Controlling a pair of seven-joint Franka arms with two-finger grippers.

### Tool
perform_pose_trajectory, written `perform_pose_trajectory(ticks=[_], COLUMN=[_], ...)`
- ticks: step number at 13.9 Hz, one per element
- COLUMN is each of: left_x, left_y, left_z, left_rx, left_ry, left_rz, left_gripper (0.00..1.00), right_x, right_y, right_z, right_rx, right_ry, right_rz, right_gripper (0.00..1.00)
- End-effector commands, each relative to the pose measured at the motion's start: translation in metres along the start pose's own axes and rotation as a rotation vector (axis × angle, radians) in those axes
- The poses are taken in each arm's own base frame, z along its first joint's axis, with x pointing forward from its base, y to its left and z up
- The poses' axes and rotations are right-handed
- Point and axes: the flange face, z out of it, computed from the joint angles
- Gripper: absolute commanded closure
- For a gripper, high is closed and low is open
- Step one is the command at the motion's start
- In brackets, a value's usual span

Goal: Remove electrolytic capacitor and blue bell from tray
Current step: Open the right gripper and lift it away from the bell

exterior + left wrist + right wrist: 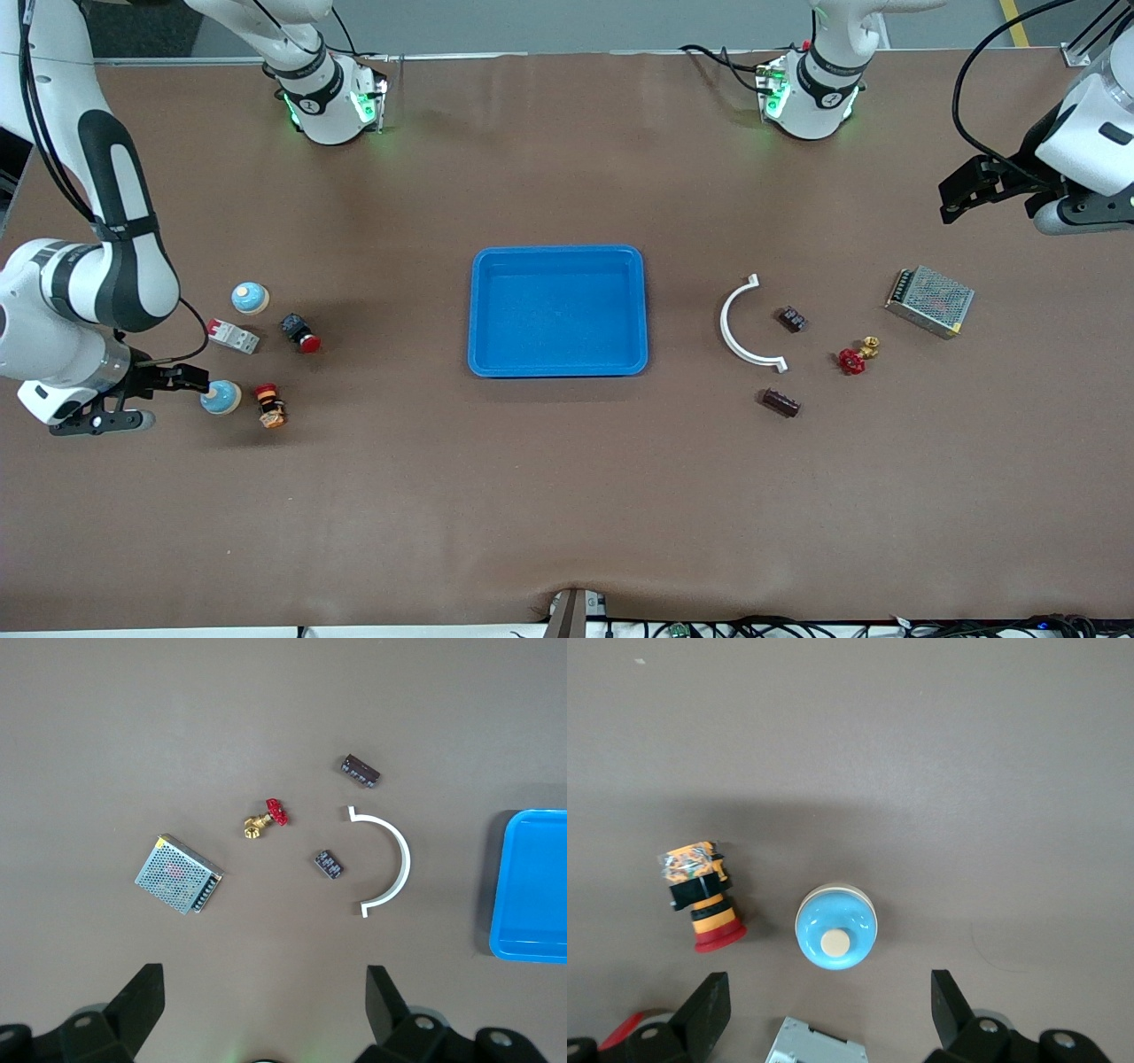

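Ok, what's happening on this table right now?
Nothing is held. The blue tray sits empty mid-table. The right gripper, open, hovers beside a blue bell lying on the table near a red-capped push button. The left gripper, also open, hangs over its end of the table, above a metal mesh box and a white curved piece.
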Motion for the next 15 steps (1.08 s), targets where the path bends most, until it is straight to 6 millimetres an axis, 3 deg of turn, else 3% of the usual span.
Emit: perform_pose_trajectory(ticks=[1,4,6,10,12,15], left_x=[-0.007,-0.006,-0.006,-0.006,-0.006,-0.006], left_y=[0.0,0.001,0.001,0.0,0.0,0.0], left_z=[-0.003,-0.003,-0.003,-0.003,-0.002,-0.003], left_rx=[-0.014,-0.015,-0.015,-0.015,-0.014,-0.014], left_ry=[-0.001,-0.001,-0.001,-0.001,-0.003,-0.001], left_rz=[0.015,0.015,0.015,0.015,0.014,0.015], left_gripper=[0.0,0.0,0.0,0.0,0.0,0.0], right_x=[-0.001,-0.018,-0.031,-0.042,-0.045,-0.049], right_y=[-0.004,-0.022,-0.044,-0.076,-0.079,-0.076], right_z=[-0.086,-0.174,-0.21,-0.258,-0.289,-0.31], right_rx=[0.022,0.03,0.034,0.036,0.035,0.037], right_ry=[-0.007,-0.009,-0.011,-0.007,-0.001,0.004], right_rz=[0.022,0.074,0.08,0.137,0.13,0.133], right_gripper=[0.0,0.0,0.0,0.0,0.0,0.0])
